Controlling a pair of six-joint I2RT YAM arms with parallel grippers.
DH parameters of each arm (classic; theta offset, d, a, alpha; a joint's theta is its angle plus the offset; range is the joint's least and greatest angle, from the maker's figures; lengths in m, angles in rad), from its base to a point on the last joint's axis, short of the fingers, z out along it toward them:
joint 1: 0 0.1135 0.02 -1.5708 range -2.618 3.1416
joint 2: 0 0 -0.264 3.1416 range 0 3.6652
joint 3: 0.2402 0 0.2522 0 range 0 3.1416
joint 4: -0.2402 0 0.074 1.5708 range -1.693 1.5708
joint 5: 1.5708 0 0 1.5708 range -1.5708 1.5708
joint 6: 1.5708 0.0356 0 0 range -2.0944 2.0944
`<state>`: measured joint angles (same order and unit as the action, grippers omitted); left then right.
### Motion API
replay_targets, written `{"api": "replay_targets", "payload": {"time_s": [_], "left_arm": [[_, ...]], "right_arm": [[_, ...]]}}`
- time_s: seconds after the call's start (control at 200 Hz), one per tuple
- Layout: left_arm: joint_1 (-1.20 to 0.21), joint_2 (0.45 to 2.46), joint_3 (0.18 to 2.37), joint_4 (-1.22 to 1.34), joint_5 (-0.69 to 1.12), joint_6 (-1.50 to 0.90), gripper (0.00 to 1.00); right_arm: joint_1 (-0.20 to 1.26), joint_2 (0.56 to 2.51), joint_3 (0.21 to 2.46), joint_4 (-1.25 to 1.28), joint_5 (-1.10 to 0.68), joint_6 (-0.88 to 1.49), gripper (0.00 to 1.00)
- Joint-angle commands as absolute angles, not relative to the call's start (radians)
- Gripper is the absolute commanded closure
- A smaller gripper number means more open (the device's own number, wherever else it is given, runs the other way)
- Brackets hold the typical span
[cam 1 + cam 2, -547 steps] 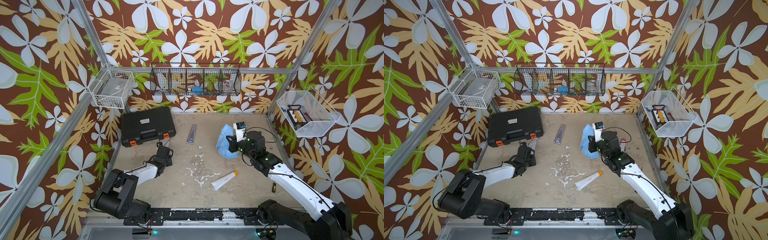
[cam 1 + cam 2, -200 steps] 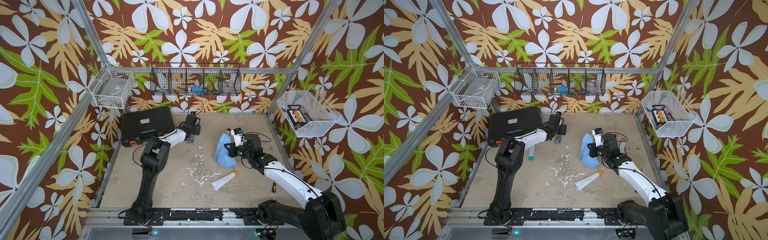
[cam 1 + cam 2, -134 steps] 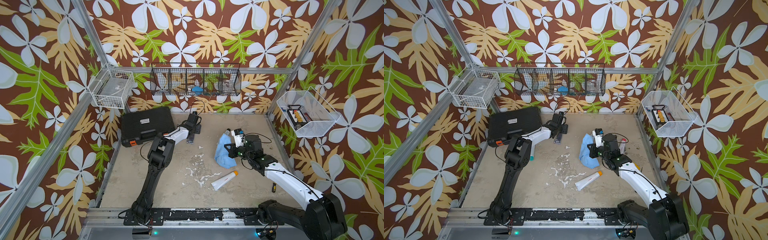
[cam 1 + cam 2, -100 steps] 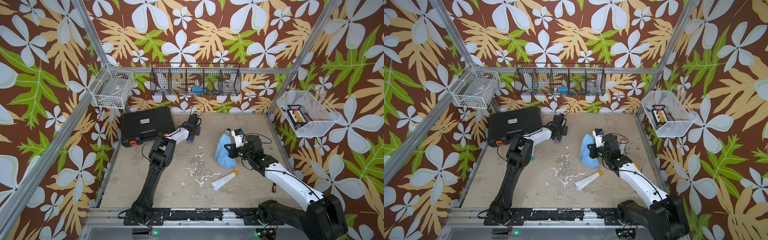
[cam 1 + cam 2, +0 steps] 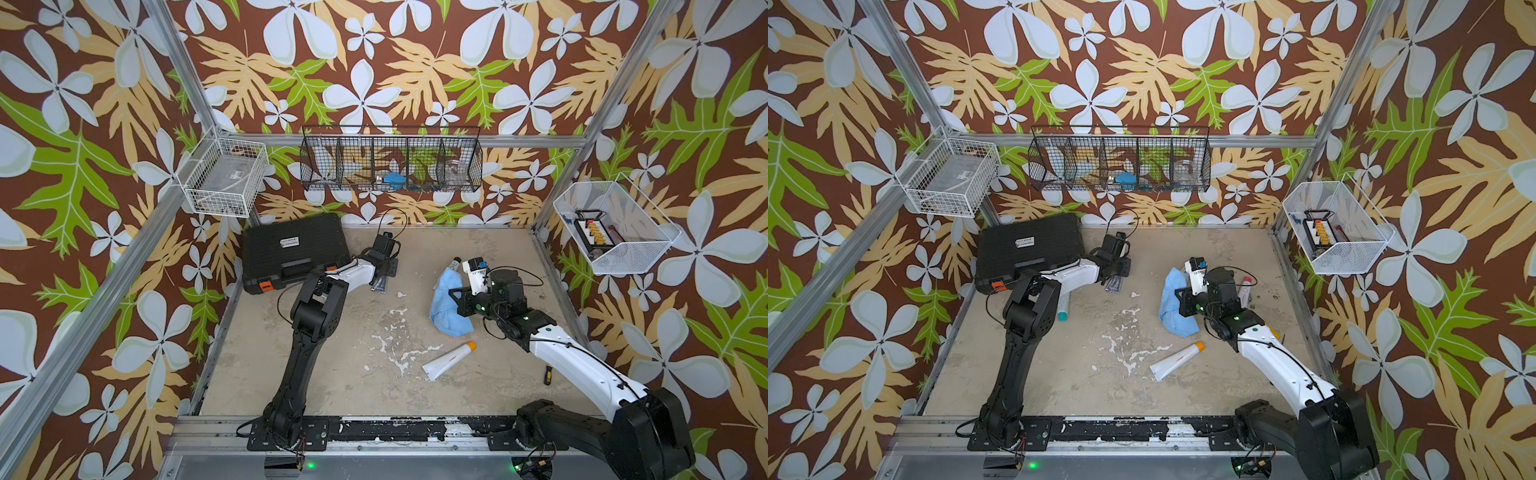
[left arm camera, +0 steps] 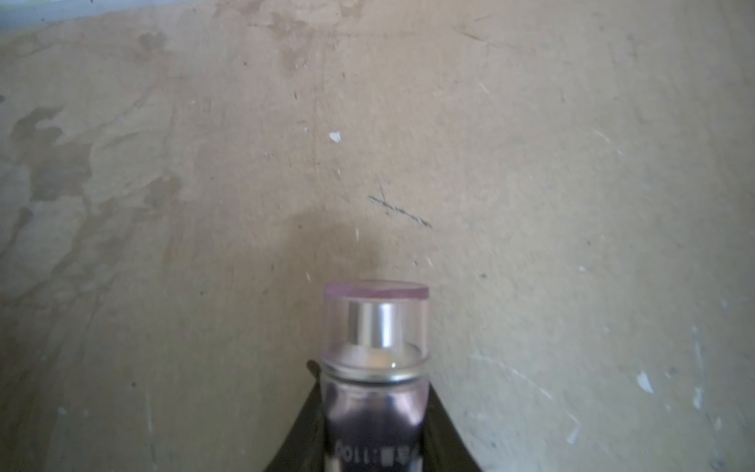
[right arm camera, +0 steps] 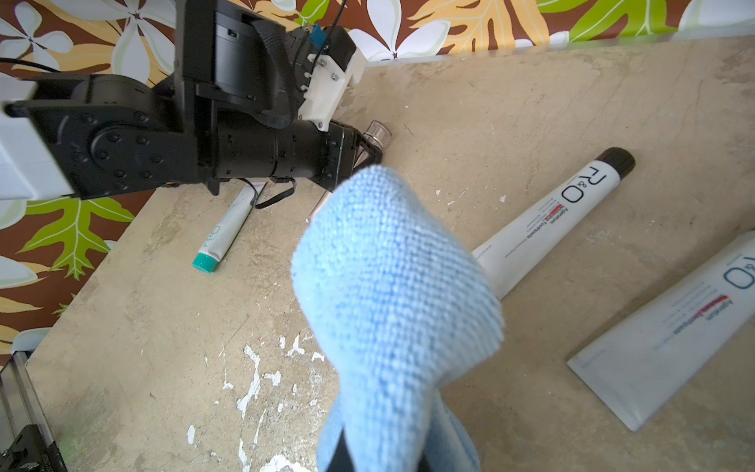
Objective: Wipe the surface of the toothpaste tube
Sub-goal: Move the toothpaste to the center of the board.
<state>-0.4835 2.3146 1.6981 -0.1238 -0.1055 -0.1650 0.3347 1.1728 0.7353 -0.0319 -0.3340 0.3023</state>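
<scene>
A silver-purple toothpaste tube (image 5: 380, 285) (image 5: 1114, 285) lies at the back middle of the table. Its clear pinkish cap (image 6: 376, 314) points away from my left gripper (image 5: 387, 268) (image 6: 374, 412). The black fingers are on both sides of the tube's body, and the gripper is closing but not yet shut on it, and the tube still rests on the table. In the right wrist view the same cap (image 7: 378, 133) pokes out past that gripper. Right of centre, my right gripper (image 5: 457, 300) (image 5: 1183, 305) is shut on a blue cloth (image 5: 446, 309) (image 7: 392, 286). The cloth hangs over the jaws and hides them.
Other white tubes lie around: orange-capped (image 5: 449, 360), black-capped (image 7: 551, 220) behind the cloth, teal-capped (image 5: 1064, 307) under my left arm, and one at the right edge (image 5: 1246, 289). A black case (image 5: 291, 249) sits back left. Wire baskets hang on the walls.
My left arm reached from the front left to the silver-purple tube at the back, and its jaws are closing around it. My right arm drew the cloth slightly nearer, still shut.
</scene>
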Motion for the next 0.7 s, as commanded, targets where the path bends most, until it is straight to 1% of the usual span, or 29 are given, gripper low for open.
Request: {"api": "replay_targets", "payload": {"time_s": [0.0,0.1,0.48,0.57,0.656,0.696], "left_arm": [[-0.491,2.259,1.636,-0.080,-0.070,-0.225,0.72],[-0.503,2.203,1.572,-0.082,-0.047,-0.268,0.75],[-0.615,2.045,1.303,-0.117,-0.196,-0.408,0.74],[-0.637,2.010,1.242,-0.104,-0.200,-0.443,0.74],[-0.647,1.979,1.192,-0.073,-0.210,-0.476,0.74],[-0.649,1.972,1.188,-0.076,-0.202,-0.487,0.73]], "right_arm": [[0.333,1.160,0.739,-0.048,-0.334,0.294,1.00],[0.332,1.127,0.709,-0.023,-0.334,0.315,1.00],[0.332,1.115,0.702,-0.027,-0.352,0.319,1.00],[0.332,1.106,0.698,-0.035,-0.358,0.321,1.00],[0.331,1.099,0.656,0.031,-0.369,0.333,1.00],[0.330,1.106,0.668,0.011,-0.364,0.326,1.00]]}}
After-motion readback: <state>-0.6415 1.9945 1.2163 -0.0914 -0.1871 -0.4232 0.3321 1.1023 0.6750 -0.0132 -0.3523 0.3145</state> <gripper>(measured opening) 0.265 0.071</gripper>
